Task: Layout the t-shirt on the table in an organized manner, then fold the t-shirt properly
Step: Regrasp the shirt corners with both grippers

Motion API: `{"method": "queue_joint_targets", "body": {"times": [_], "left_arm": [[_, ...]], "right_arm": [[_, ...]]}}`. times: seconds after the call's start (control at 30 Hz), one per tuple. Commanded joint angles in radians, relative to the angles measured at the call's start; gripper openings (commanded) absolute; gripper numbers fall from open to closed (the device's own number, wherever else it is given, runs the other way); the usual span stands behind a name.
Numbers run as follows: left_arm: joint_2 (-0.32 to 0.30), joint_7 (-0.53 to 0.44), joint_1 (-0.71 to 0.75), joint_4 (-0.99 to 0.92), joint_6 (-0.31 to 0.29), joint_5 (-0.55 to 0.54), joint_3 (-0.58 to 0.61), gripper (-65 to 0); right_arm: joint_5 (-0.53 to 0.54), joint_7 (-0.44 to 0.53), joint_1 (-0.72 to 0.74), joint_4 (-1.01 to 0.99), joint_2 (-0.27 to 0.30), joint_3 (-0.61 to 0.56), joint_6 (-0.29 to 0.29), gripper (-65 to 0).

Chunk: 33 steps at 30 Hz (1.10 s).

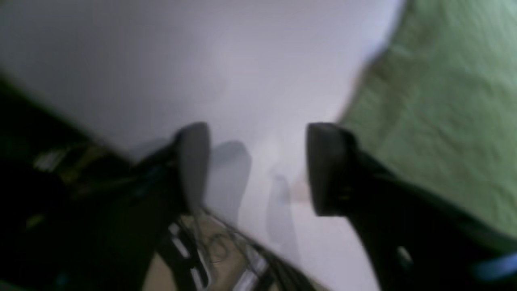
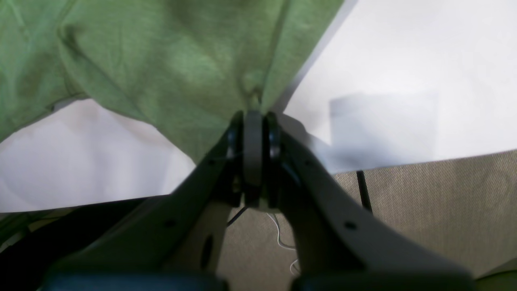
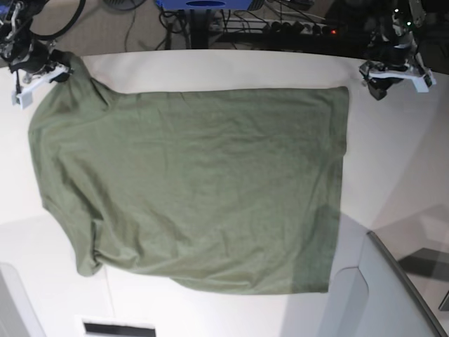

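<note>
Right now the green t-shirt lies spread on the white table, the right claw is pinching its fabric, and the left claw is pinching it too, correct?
Not quite. The left claw is open over bare table, beside the t-shirt and gripping nothing, as the left wrist view shows. The right claw does pinch the fabric.

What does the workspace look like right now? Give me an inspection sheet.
Surface: white table, bare around the shirt.
Job's things: olive t-shirt spread nearly flat, wrinkled, one corner lifted.
Clutter: grey angled panel at the near corner.
End effectors: right end effector shut on a t-shirt corner; left end effector open, empty, beside the shirt edge.
Cables: loose wires on the floor beyond the table.
Surroundings: carpet floor.
</note>
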Motion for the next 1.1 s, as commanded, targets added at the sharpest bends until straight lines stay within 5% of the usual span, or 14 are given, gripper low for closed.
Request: {"method": "queue_joint_targets", "body": {"times": [0.0, 0.77, 0.83, 0.93, 1.07], "left_arm": [[-0.006, -0.011, 0.005, 0.002, -0.005, -0.012, -0.002, -25.2], [-0.003, -0.019, -0.151, -0.235, -0.005, -0.012, 0.258, -25.7], [-0.006, -0.019, -0.160, -0.243, -0.005, -0.010, 0.283, -31.4], [-0.006, -0.019, -0.167, -0.252, -0.005, -0.010, 0.301, -65.0], [-0.006, -0.013, -0.173, -0.223, -0.005, -0.010, 0.297, -65.0]], "right_arm": [[0.001, -0.002, -0.010, 0.015, 0.011, 0.001, 0.005, -64.8], [0.001, -0.002, -0.008, 0.015, 0.016, -0.002, 0.007, -65.0], [0.001, -0.002, -0.008, 0.015, 0.016, -0.002, 0.007, -65.0], [0.001, -0.002, -0.008, 0.015, 0.016, -0.004, 0.007, -65.0], [0.001, -0.002, -0.002, 0.034, 0.016, -0.004, 0.007, -65.0]]}}
